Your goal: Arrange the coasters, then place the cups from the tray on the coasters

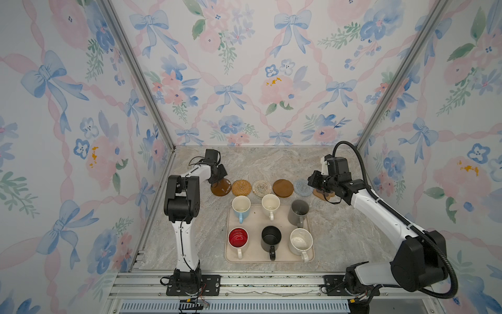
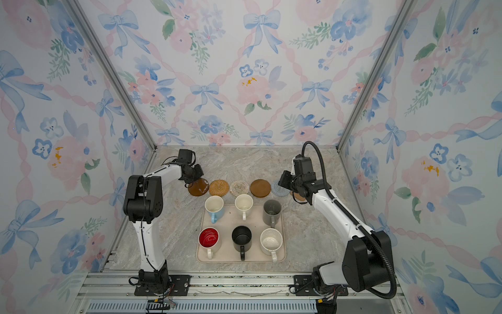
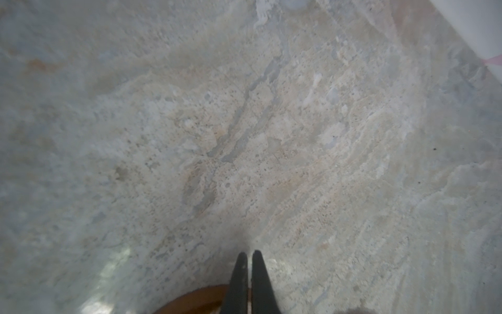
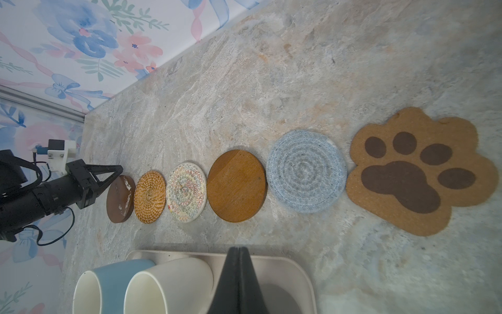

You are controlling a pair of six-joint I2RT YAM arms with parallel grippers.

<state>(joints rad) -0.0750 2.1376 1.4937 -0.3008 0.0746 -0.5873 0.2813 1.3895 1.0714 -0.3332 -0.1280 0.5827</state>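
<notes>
Tray [image 1: 284, 258] at lower centre in both top views carries all six mugs, from light blue mug [image 1: 241, 208] to speckled mug [image 1: 300, 241]; just above it six coasters lie in a row, the paw-shaped coaster [image 4: 418, 174] at its right end; right gripper [image 4: 239, 248] hovers there, jaws clenched on nothing; left gripper [image 4: 121, 168], jaws pressed together, has its tips at the rim of the dark brown disc [image 4: 119, 199]. Arranging looks nearly finished; next, a gripper must open, take a mug and set it on a coaster.

floral bow wallpaper [image 1: 231, 81] on three walls; marble-look tabletop [image 1: 271, 163]; aluminium corner posts [image 1: 135, 73].
</notes>
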